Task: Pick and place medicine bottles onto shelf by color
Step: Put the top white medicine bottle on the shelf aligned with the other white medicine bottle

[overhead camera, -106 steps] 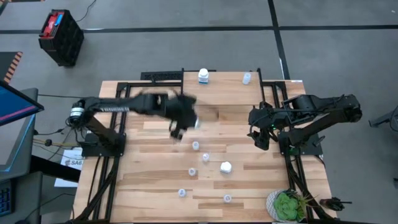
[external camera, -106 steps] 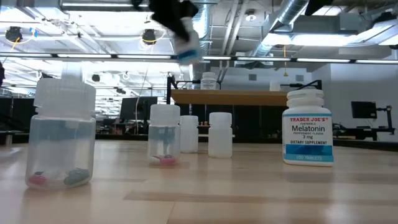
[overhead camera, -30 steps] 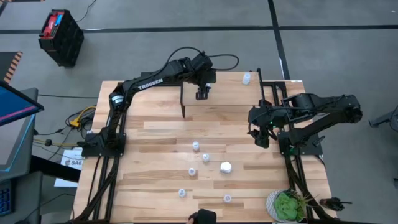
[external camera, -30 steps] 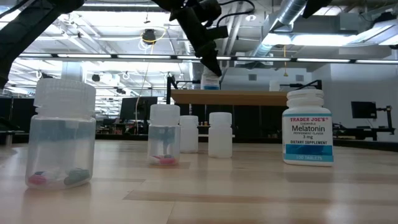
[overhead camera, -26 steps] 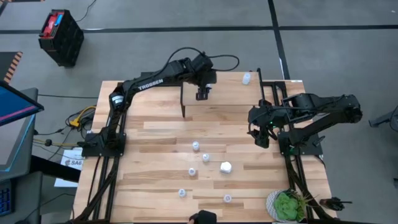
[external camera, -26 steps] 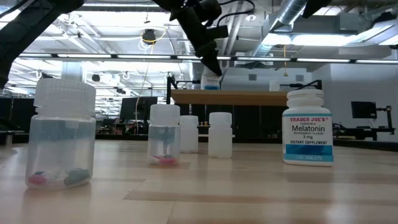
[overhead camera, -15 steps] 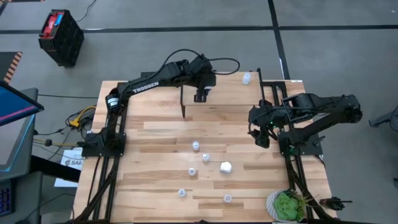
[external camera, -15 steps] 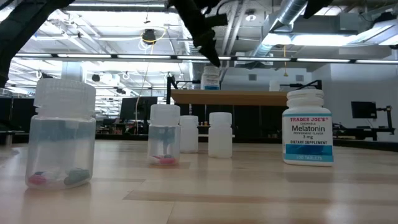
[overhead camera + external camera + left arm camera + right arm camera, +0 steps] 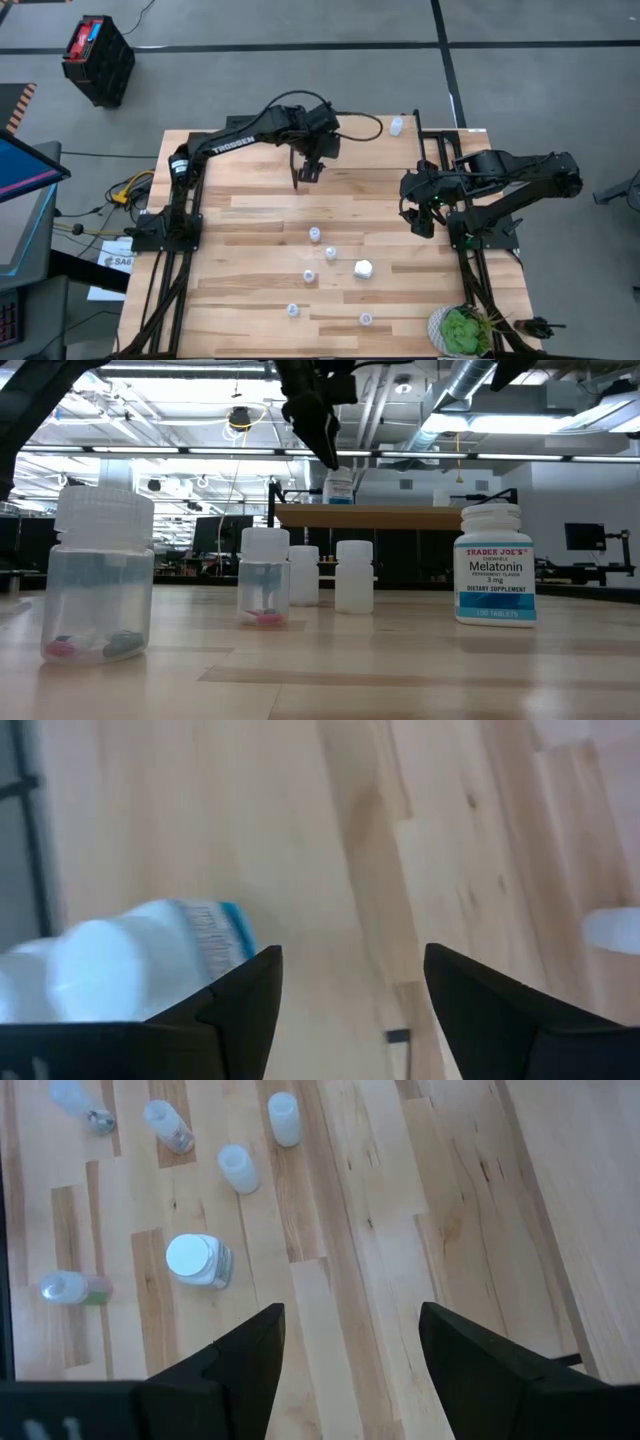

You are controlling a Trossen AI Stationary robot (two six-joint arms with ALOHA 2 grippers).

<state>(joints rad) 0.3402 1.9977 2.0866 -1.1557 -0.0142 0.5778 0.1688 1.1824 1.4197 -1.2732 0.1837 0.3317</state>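
Hanging over the near edge of the shelf [image 9: 350, 150], the left claw [image 9: 310, 172] had its fingers apart with nothing between them. A white bottle with a blue label [image 9: 150, 955] stood upright on the shelf right beside the claw and out toward the far edge, clear of the fingers. So that one looked placed, I'd guess.

What mattered next was the loose bunch of medicine bottles [image 9: 330, 255] on the surface, all standing upright, well below the left claw toward the front. The right claw [image 9: 422, 222] hung open and empty off to their side, and honestly it looked a bit closer to them than the left one.

Readable text: the white bottle [image 9: 494, 565] said "TRADER JOE'S Melatonin, 3 mg, Dietary Supplement". The left arm had "TROSSEN" printed on it.
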